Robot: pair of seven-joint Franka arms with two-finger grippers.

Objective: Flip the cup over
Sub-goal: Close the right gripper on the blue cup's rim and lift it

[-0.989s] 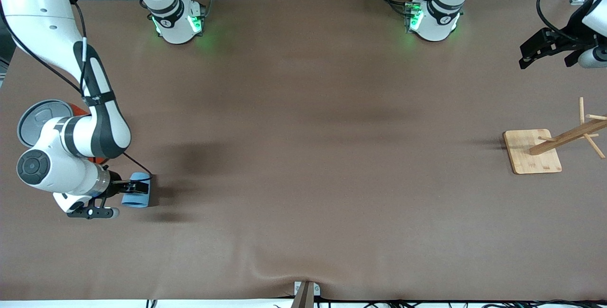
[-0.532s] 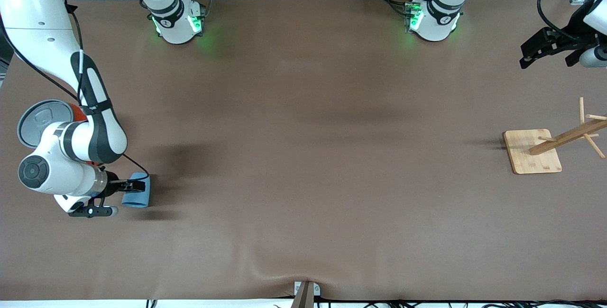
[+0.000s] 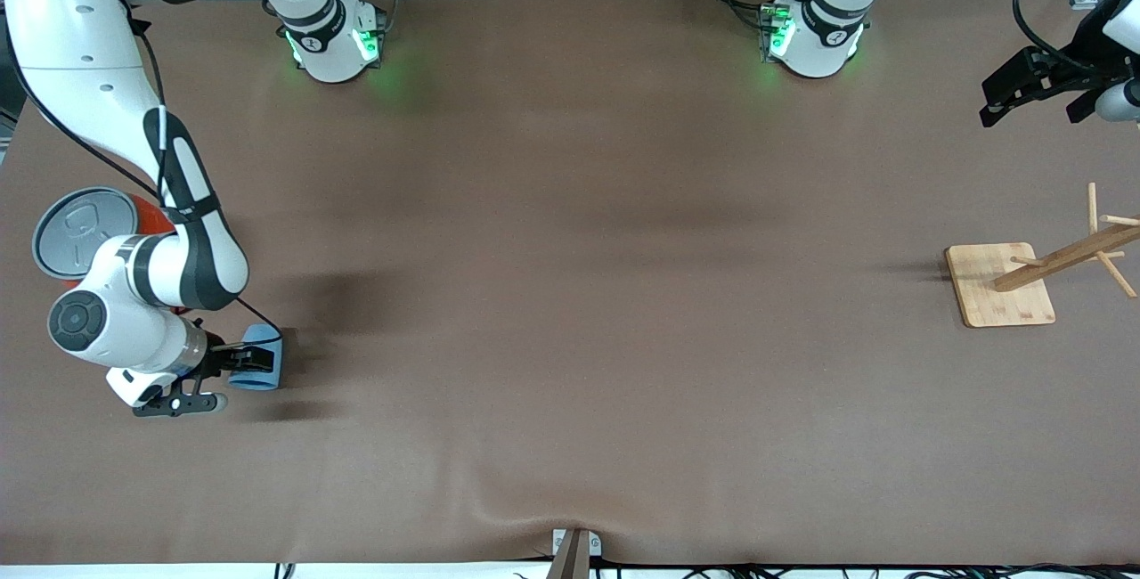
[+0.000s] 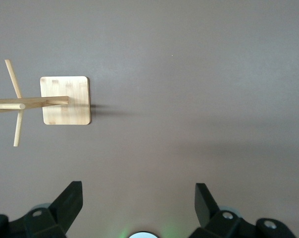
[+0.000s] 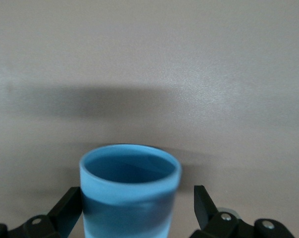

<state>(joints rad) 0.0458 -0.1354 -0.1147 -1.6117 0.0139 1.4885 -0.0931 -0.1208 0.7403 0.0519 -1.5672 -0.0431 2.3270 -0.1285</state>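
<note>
We found the cup point(image 3: 259, 369), seemingly light, stiff plastic best taken by its side walls, near the orange can point(image 3: 85, 232) at the right arm's end, between the right gripper point(image 3: 256, 356)'s open, untouching jaws, while the left gripper point(image 3: 993, 105) waited open, well clear of the wooden rack point(image 3: 999, 285).

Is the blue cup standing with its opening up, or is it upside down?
Opening up: the right wrist view shows the cup with its open rim and hollow inside, between the right hand's open fingers.
</note>
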